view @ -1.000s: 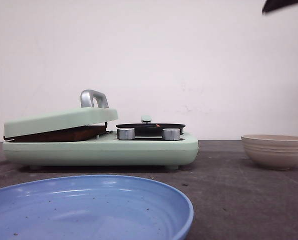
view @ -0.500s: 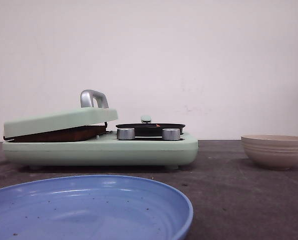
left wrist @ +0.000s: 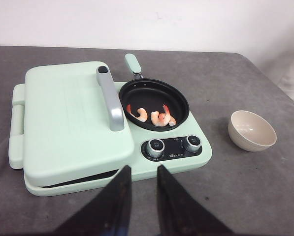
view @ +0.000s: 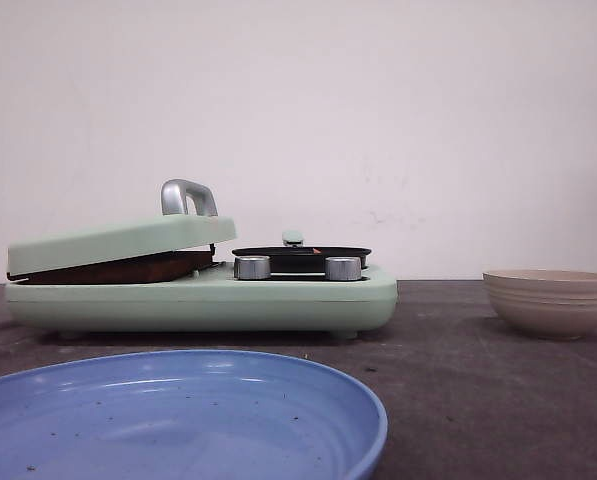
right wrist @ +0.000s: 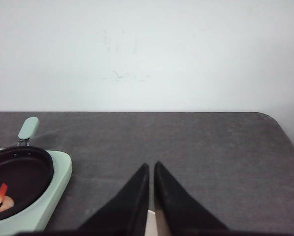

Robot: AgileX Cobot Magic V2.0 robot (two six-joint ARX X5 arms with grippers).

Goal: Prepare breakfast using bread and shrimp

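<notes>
Here: left gripper (left wrist: 141, 194) parted by a narrow gap, nothing between the fingers, poised above the near edge of the mint-green breakfast maker (left wrist: 181, 162); right gripper (right wrist: 151, 196) nearly closed, only a thin slit showing, nothing held, poised over bare grey table (right wrist: 186, 142) to the right of the appliance. Outward from the left fingers: hinged green lid (left wrist: 70, 120) with its silver handle (left wrist: 111, 98), resting slightly ajar over the press side. Beneath it, in the front view, a dark brown band (view: 118, 268) along the gap, probably bread, though too little showing to be sure, and no pale faces visible. Beside the lid, the small black frying pan (left wrist: 179, 101) holding the shrimp (left wrist: 151, 116), a few orange-pink curls toward its near edge. Below the pan, two silver knobs (left wrist: 155, 147). Well apart to the right, a beige bowl (left wrist: 252, 130), inside looking bare. Nearest the front camera, a blue plate (view: 178, 420), only specks on it. Risks, as a judgement: a slipped hold on the smooth rounded handle and a dropped lid; a nudge to the pan's short handle (left wrist: 133, 63) scattering shrimp; small curled shrimp sliding from narrow fingertips on the way to the plate; that brown band possibly meaning over-toasting under a lid left down.
</notes>
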